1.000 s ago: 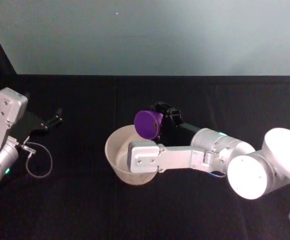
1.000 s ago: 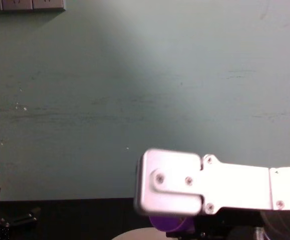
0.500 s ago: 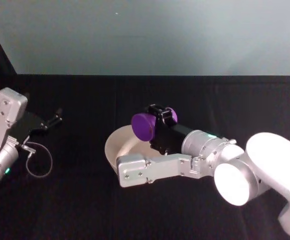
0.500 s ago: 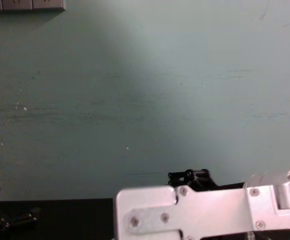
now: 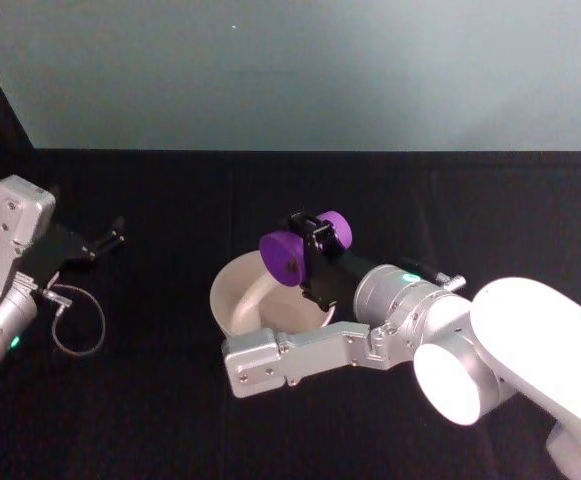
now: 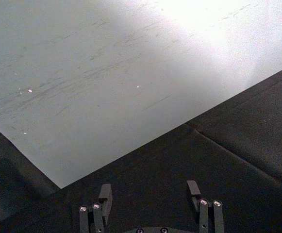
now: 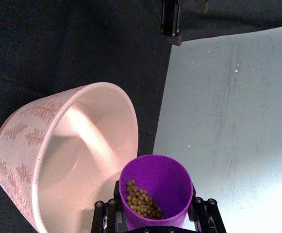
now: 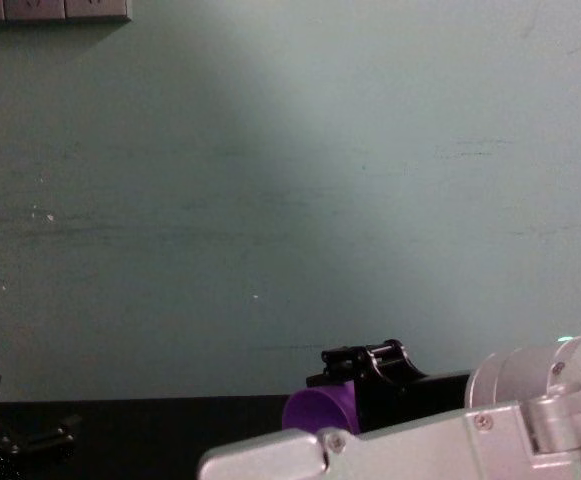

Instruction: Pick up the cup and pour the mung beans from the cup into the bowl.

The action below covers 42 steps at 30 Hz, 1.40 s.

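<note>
My right gripper point(image 5: 307, 248) is shut on the purple cup point(image 5: 286, 258) and holds it tipped on its side above the far right part of the bowl point(image 5: 226, 292). In the right wrist view the cup point(image 7: 155, 182) sits between the black fingers point(image 7: 203, 213). A small heap of mung beans point(image 7: 141, 202) lies inside it against the lower wall. The pinkish-white bowl point(image 7: 22, 141), with a leaf pattern on its wall, stands just beyond the cup's mouth. In the chest view the cup point(image 8: 319, 409) shows low at the middle. My left gripper point(image 6: 149, 191) is open, parked at the far left point(image 5: 102, 241).
A black cloth point(image 5: 170, 420) covers the table, with a pale green wall point(image 5: 300, 70) behind its far edge. My right arm's silver link point(image 5: 270, 358) reaches across in front of the bowl. A thin cable loop point(image 5: 78, 325) hangs by the left arm.
The right arm has turned further, its silver link swinging lower in front of the bowl. The cup has shifted slightly left and tipped more. The left arm has not moved.
</note>
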### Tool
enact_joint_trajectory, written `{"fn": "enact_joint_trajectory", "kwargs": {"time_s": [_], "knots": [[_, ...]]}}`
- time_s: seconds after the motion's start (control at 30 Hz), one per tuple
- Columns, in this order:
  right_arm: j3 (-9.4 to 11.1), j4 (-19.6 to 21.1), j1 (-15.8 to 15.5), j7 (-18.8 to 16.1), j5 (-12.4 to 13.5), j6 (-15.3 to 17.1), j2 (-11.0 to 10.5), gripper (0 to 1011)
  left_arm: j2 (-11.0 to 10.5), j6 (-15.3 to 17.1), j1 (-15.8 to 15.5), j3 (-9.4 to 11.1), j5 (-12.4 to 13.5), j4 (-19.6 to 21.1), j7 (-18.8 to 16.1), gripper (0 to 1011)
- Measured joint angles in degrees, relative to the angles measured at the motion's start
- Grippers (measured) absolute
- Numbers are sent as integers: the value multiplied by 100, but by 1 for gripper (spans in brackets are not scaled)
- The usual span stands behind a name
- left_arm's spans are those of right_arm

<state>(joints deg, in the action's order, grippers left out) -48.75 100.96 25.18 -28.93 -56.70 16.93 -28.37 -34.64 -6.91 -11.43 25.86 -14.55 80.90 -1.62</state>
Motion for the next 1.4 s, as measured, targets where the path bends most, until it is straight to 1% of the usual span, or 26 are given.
{"fn": "enact_joint_trajectory", "kwargs": {"time_s": [0.1, 0.13, 0.27, 0.3, 0.37, 0.47, 0.97, 1.27, 1.4], "knots": [[-38, 11, 2, -53, -182, 19, 14, 728, 0, 0, 0, 0, 0, 0, 0, 1000], [-38, 11, 2, -53, -182, 19, 14, 728, 0, 0, 0, 0, 0, 0, 0, 1000], [-67, 23, 3, -112, -373, 23, 29, 729, 0, 0, 0, 0, 0, 0, 0, 1000], [-67, 23, 3, -112, -373, 23, 29, 729, 0, 0, 0, 0, 0, 0, 0, 1000], [-88, 28, 1, -142, -500, 23, 36, 728, 0, 0, 0, 0, 0, 0, 0, 1000], [-105, 35, -6, -179, -615, 20, 48, 728, 0, 0, 0, 0, 0, 0, 0, 1000], [-26, 82, -119, -277, -906, -80, 128, 728, 0, 0, 0, 0, 0, 0, 0, 1000], [45, 88, -173, -318, -1007, -141, 183, 728, 0, 0, 0, 0, 0, 0, 0, 1000], [78, 99, -204, -369, -1127, -169, 200, 728, 0, 0, 0, 0, 0, 0, 0, 1000]]}}
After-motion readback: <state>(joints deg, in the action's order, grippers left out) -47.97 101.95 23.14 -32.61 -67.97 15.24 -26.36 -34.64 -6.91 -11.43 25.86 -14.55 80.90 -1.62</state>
